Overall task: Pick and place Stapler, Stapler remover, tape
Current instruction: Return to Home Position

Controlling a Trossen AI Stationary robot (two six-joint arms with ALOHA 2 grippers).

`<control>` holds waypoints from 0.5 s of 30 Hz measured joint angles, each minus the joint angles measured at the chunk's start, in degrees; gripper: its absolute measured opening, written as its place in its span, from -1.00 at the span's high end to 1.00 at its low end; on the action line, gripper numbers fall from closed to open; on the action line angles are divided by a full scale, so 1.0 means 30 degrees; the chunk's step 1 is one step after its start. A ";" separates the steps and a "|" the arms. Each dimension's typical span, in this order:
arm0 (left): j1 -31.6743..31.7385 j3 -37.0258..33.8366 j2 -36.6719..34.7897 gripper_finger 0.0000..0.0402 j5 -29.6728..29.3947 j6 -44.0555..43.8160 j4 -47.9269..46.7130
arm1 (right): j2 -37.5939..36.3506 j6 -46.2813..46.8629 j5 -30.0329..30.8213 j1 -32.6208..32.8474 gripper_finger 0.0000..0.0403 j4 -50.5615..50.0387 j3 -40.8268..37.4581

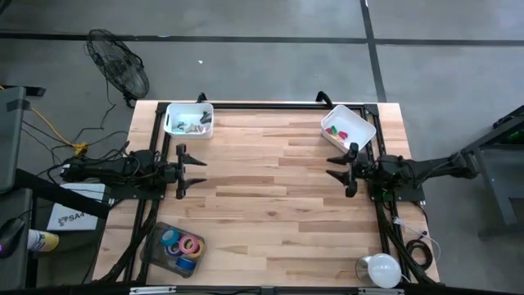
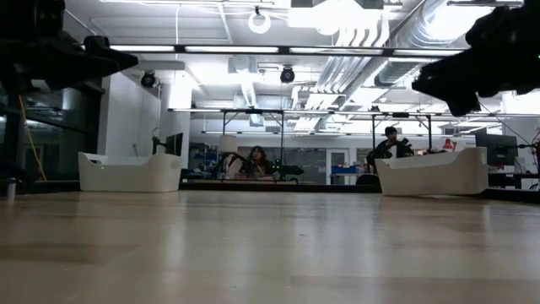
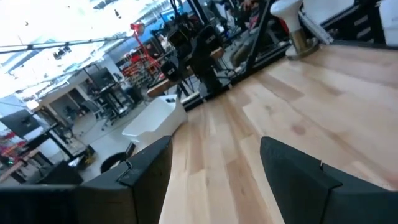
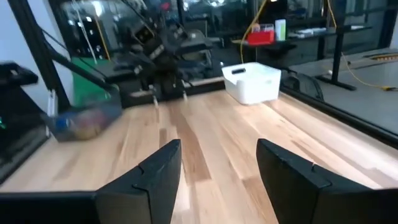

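Note:
Several rolls of tape (image 1: 182, 248), blue, pink and purple, lie in a clear tray (image 1: 160, 256) at the table's near left; the right wrist view shows the tray (image 4: 84, 121) too. A white bin (image 1: 189, 119) at the far left holds small grey things; I cannot make out a stapler or stapler remover among them. My left gripper (image 1: 198, 170) hovers open at the table's left side, pointing level toward the middle. My right gripper (image 1: 334, 168) hovers open at the right side, facing it. Both wrist views (image 3: 214, 180) (image 4: 217, 174) show only bare wood between the fingers.
A second white bin (image 1: 348, 127) at the far right holds small red, green and pink pieces. A white lamp-like object (image 1: 378, 270) stands at the near right corner. A fan (image 1: 119, 65) stands off the table, far left. Bare wood (image 1: 270, 213) lies between the arms.

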 joint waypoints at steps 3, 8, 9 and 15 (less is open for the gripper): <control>0.0000 0.0000 -0.0002 -0.19 -0.0436 0.0701 -0.0063 | -0.0833 -0.0499 0.0246 0.0000 0.00 -0.1584 0.0000; 0.0006 -0.0015 0.0009 -0.19 -0.1169 0.0946 -0.0892 | -0.1484 -0.1031 -0.0434 -0.0136 0.01 -0.2307 0.0036; 0.0000 -0.0116 0.0009 -0.19 -0.1162 0.0951 -0.0752 | -0.1511 -0.1103 -0.0522 -0.0248 0.01 -0.2320 0.0036; 0.0007 -0.0349 -0.0002 -0.19 -0.0020 0.1238 -0.0376 | -0.1498 -0.1283 -0.0873 -0.0778 0.01 -0.2401 0.0036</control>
